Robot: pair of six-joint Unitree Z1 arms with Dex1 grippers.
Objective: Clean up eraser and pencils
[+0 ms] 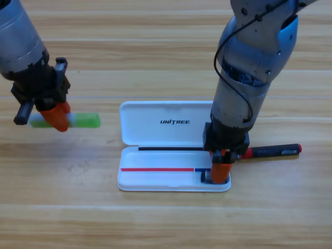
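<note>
- Case (161, 136) lies open mid-table, lid hinged back, tray toward the near edge; most of the tray shows bare.
- Right gripper (220, 174) points down into the tray's right end; what sits beneath it is mostly hidden, and I cannot tell how it stands. A dark eraser shows in part there.
- Red pencil (272, 151) lies flat on the table just right of the case, black half outward, its inner end passing behind the right gripper.
- Left gripper (56, 118) is at the left, orange jaws closed on the green pencil (85, 120), which lies level, well apart from the case.
- Table (166, 223) is open wood along the near edge and between green pencil and case.
</note>
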